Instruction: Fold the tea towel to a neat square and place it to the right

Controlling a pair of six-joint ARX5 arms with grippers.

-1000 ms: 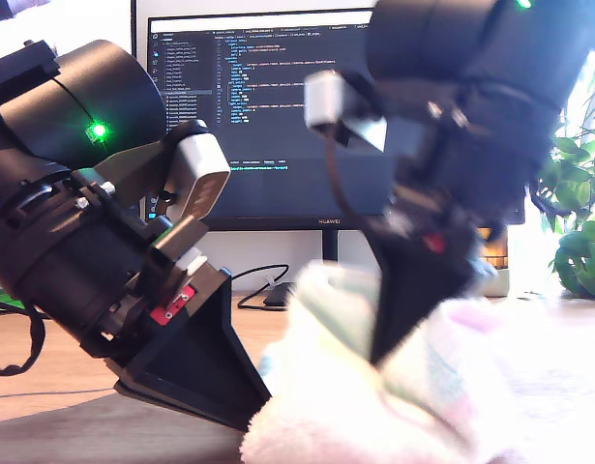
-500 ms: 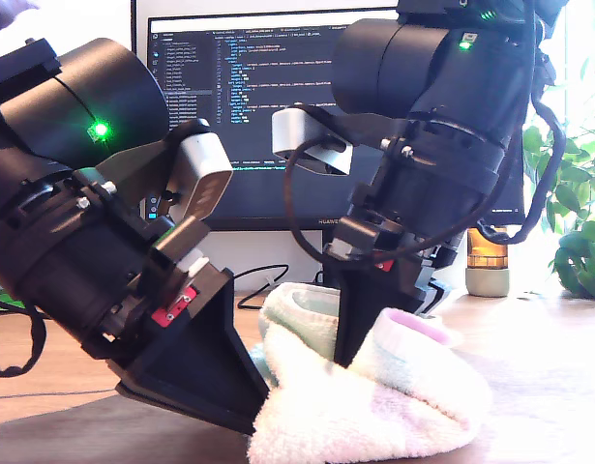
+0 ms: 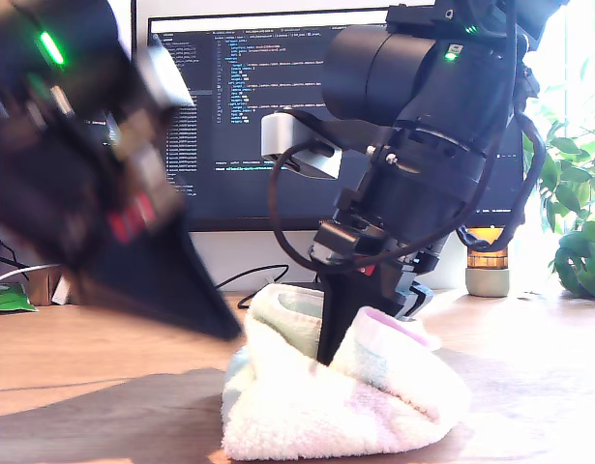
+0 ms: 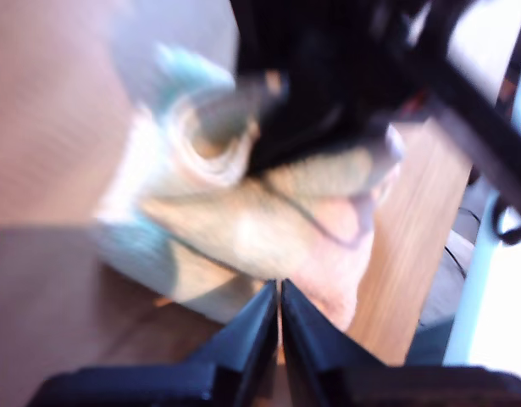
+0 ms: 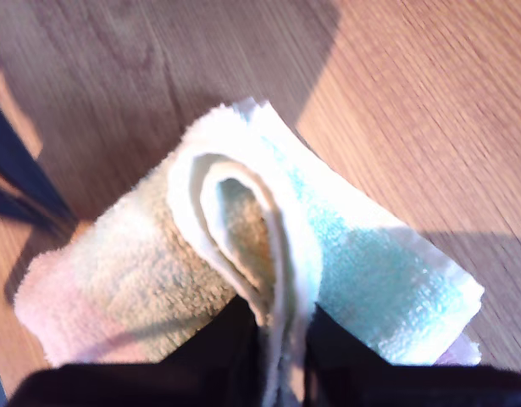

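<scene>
My second gripper (image 3: pixel 328 356) is pointing steeply down into the towel (image 3: pixel 326 411), its arm reaching in from the upper part of the exterior view's right, wrist bent and cables looping beside it. The second wrist view is showing its jaws clenched on a raised fold of the towel (image 5: pixel 268 254), the cloth pinched between them and curling up in a loop. The towel is sitting bunched in a soft heap on the wooden table (image 3: pixel 74 348), close to the near edge, white terry with mint (image 5: pixel 362 254) and pale pink (image 5: pixel 57 297) showing. My first gripper (image 4: pixel 279 318) is hanging tilted at the exterior view's left, blurred, its black wedge nose (image 3: pixel 171 290) angling down toward the towel and stopping just short of it, off the table. In the first wrist view its jaws are lying closed together with nothing between them, the towel (image 4: pixel 243 220) ahead of their tips. A monitor (image 3: pixel 249 116) is glowing behind both arms.
</scene>
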